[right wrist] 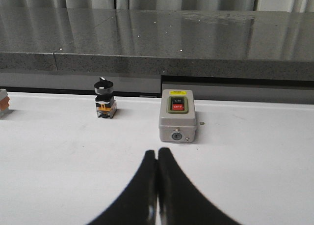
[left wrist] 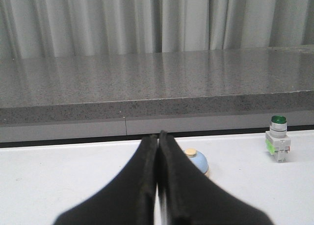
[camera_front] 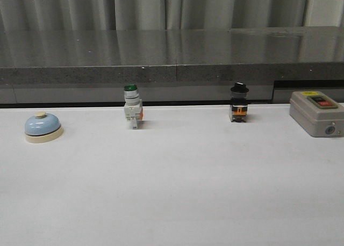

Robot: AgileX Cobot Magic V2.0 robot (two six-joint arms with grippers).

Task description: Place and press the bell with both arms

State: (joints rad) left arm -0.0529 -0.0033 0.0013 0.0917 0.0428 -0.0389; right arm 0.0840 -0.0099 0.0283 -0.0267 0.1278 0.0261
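The light-blue bell (camera_front: pixel 42 127) with cream base and knob sits on the white table at the far left. In the left wrist view the bell (left wrist: pixel 198 162) shows just beyond the fingers, partly hidden by one of them. My left gripper (left wrist: pixel 157 138) is shut and empty, short of the bell. My right gripper (right wrist: pixel 157 153) is shut and empty, with the grey box ahead of it. Neither arm shows in the front view.
A green-capped white push-button switch (camera_front: pixel 132 106) stands left of centre at the back, also in the left wrist view (left wrist: pixel 277 138). A black-knobbed switch (camera_front: pixel 239 103) stands right of centre. A grey box with red and black buttons (camera_front: pixel 317 113) is at the far right. A dark stone ledge (camera_front: pixel 172 58) runs behind.
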